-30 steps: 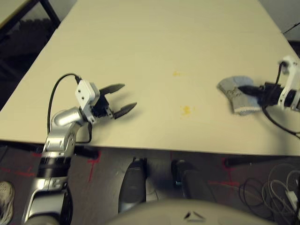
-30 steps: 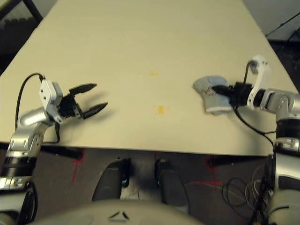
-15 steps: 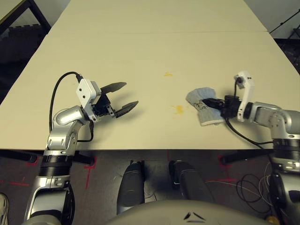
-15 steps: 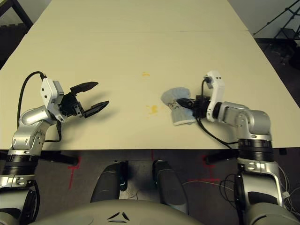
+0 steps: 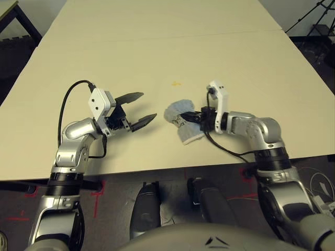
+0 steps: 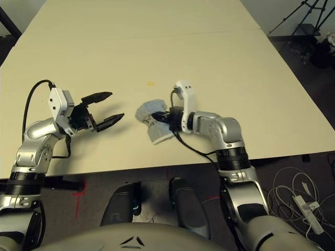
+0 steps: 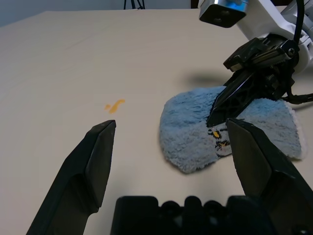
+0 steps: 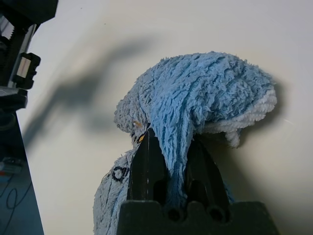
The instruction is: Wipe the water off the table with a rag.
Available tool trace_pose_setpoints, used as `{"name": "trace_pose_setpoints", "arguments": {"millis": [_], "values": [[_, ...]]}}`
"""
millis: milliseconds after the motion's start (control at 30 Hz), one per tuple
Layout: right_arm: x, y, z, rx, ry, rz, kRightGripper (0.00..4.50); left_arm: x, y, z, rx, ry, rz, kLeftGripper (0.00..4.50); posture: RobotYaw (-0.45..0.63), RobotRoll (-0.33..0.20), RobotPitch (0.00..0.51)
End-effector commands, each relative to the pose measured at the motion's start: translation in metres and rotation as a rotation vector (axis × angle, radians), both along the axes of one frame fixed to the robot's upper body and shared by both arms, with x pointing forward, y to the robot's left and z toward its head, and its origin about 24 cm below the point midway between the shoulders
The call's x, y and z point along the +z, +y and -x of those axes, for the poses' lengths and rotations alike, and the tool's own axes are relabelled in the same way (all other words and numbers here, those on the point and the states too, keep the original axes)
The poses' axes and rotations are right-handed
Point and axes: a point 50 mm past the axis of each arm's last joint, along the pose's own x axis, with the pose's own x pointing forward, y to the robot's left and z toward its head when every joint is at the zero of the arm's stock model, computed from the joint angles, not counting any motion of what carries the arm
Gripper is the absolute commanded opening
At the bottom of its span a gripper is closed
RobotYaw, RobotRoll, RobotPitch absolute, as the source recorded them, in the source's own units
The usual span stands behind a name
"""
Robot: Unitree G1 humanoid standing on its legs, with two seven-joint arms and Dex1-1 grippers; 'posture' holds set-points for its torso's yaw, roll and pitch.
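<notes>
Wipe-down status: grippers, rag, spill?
Right gripper shut on rag, rag on table. Left gripper open, empty. Yellow splotch unwiped, beyond rag. Nothing seen between rag and splotch.

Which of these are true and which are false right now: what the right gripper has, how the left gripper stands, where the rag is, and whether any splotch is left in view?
1. The right gripper has the rag pinched between its fingers. True.
2. The left gripper is closed on the rag. False: its fingers are spread apart with nothing between them.
3. The rag lies against the table. True.
4. No yellow-orange liquid can be seen on the table. False: a small splotch is in plain view, beyond the rag from the robot.
5. The rag lies on the floor. False: it is up on the table, in the right gripper's grasp.
</notes>
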Motion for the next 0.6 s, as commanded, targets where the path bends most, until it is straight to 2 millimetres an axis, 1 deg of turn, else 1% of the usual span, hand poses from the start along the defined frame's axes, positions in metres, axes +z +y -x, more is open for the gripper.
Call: {"name": "trace_pose_setpoints", "arguments": {"millis": [33,133,333,433,500,600], "values": [[-0.019,0.017,0.011,0.07,0.092,0.02,0.12,-0.004,-0.001,0.0,-0.007,0.006,-0.015,4.5,0.24,0.0,0.191],[-0.018,-0.005,0.006,0.028,0.085,0.04,0.12,-0.004,0.003,-0.001,0.003,0.009,-0.018,4.5,0.24,0.0,0.191],[-0.009,-0.082,-0.003,-0.12,0.069,0.106,0.12,-0.005,0.02,-0.003,0.049,0.02,-0.042,4.5,0.23,0.0,0.195],[-0.001,-0.114,-0.004,-0.174,0.059,0.131,0.12,-0.006,0.022,-0.003,0.054,0.022,-0.048,4.5,0.23,0.0,0.196],[0.005,-0.129,-0.005,-0.207,0.05,0.133,0.12,-0.006,0.022,-0.003,0.054,0.022,-0.049,4.5,0.23,0.0,0.199],[0.019,-0.149,-0.012,-0.279,0.012,0.089,0.12,-0.007,0.023,-0.004,0.057,0.023,-0.049,4.5,0.22,0.0,0.199]]}}
